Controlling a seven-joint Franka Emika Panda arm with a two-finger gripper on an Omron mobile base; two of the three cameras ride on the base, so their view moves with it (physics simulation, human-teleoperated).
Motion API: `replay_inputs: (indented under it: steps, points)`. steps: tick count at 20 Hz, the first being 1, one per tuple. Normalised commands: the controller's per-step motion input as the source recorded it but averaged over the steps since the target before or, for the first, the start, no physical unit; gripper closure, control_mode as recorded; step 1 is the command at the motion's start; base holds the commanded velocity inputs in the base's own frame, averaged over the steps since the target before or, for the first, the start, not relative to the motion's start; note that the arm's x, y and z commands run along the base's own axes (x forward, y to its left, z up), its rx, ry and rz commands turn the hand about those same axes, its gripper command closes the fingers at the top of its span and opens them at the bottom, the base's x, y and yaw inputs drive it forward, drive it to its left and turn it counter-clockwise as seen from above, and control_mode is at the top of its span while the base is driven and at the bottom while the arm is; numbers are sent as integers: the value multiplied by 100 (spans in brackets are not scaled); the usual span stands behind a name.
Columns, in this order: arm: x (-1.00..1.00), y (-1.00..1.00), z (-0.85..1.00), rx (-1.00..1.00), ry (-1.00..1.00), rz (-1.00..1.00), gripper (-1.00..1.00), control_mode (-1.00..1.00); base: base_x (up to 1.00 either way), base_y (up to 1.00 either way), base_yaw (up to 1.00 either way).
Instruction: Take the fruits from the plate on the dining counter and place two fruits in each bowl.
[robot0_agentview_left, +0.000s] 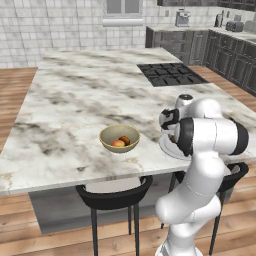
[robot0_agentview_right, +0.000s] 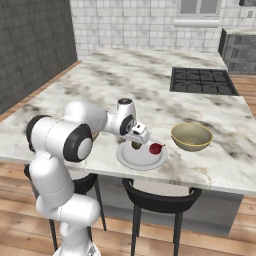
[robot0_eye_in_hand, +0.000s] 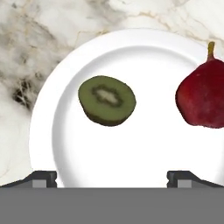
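On the white marble dining counter (robot0_agentview_left: 75, 100) lies the pale plate (robot0_eye_in_hand: 131, 153), with a halved brown-green kiwi (robot0_eye_in_hand: 107, 100) and a dark red fruit with a stem (robot0_eye_in_hand: 202, 94) on it. My gripper (robot0_eye_in_hand: 113, 177) hovers open just above the plate (robot0_agentview_right: 129, 160), nothing between its fingers; the kiwi (robot0_agentview_right: 136, 145) lies just past the fingertips, the red fruit (robot0_agentview_right: 155, 148) to one side. One tan bowl (robot0_agentview_left: 119, 138) left of the plate (robot0_agentview_left: 166, 146) holds an orange fruit (robot0_agentview_left: 124, 140) and a reddish-peach fruit (robot0_agentview_left: 118, 143). Right of the plate, the other bowl (robot0_agentview_right: 191, 136) holds nothing.
A black cooktop (robot0_agentview_left: 171, 74) is set into the counter's far right part. Black stools (robot0_agentview_left: 114, 197) stand under the near edge of the counter. Dark grey cabinets (robot0_agentview_left: 225, 50) line the back right wall.
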Motion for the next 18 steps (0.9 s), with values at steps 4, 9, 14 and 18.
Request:
replay_inputs:
  steps: [4,9,14,18]
  points:
    - [24,0,-17,1,0,0,-100,-100,0,0,0]
    - [28,-1,-18,0,0,0,-100,-100,0,0,0]
    - [25,-4,-19,0,0,0,-100,-100,0,0,0]
    - [20,-8,-11,0,0,0,-100,-100,0,0,0]
